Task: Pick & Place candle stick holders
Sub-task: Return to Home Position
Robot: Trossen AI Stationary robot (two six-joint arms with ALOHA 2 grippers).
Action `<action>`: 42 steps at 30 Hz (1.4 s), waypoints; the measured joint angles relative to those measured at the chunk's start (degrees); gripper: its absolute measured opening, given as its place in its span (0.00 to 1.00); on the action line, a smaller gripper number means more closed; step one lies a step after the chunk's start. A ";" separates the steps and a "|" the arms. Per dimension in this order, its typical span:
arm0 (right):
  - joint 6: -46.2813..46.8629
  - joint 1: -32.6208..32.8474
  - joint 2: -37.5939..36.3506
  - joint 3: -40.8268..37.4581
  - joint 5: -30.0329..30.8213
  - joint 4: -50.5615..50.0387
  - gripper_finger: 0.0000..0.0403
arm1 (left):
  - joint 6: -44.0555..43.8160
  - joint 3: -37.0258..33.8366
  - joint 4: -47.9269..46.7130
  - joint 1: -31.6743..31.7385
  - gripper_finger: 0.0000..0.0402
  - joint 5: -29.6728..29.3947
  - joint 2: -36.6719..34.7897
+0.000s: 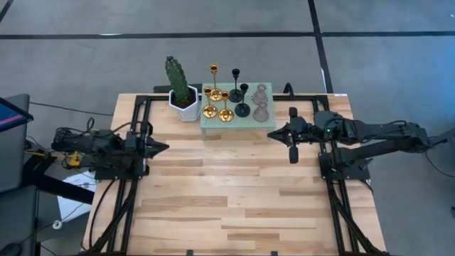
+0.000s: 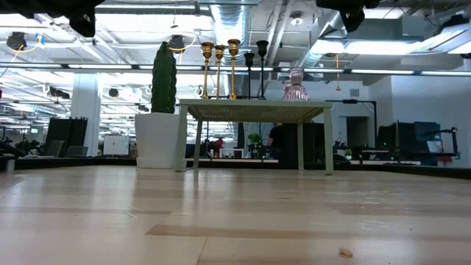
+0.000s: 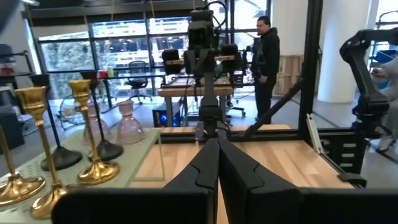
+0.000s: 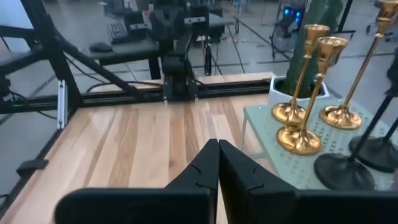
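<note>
All seven candle stick holders are standing on the pale green shelf (image 1: 245,122), which is sitting at the upper middle of the high view, at the far edge of the wooden table (image 1: 227,192). The three gold holders (image 1: 225,114) are clustering on the shelf's left side. The two black holders (image 1: 242,109) are standing in the middle, and the two pink glass holders (image 1: 261,111) are on the right. All of them are standing upright. Just left of the shelf, a green cactus (image 1: 179,77) is sitting in its white pot (image 1: 186,108).

The left gripper (image 1: 165,148) is hanging over the table at centre left of the high view, well apart from the shelf, with its jaws pressed together on nothing. The right gripper (image 1: 271,134) is sitting at centre right, near the shelf's right front corner but not touching it. Its jaws are also pinched together and holding nothing.

In the left wrist view, a person (image 3: 266,56) in dark clothes is standing in the room beyond the table, in the upper right.
</note>
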 joint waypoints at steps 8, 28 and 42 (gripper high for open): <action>-2.02 -0.01 -7.52 -1.54 -1.13 -0.66 0.00 | -0.14 0.64 -1.28 0.00 0.02 -0.31 -0.28; -6.69 -0.02 -38.04 -17.51 -10.13 3.64 0.00 | 0.17 0.67 -1.76 0.01 0.02 -0.31 -0.26; -5.69 -0.02 -47.97 -22.55 -3.83 3.24 0.00 | 1.98 0.67 -1.69 0.00 0.02 -0.68 -0.24</action>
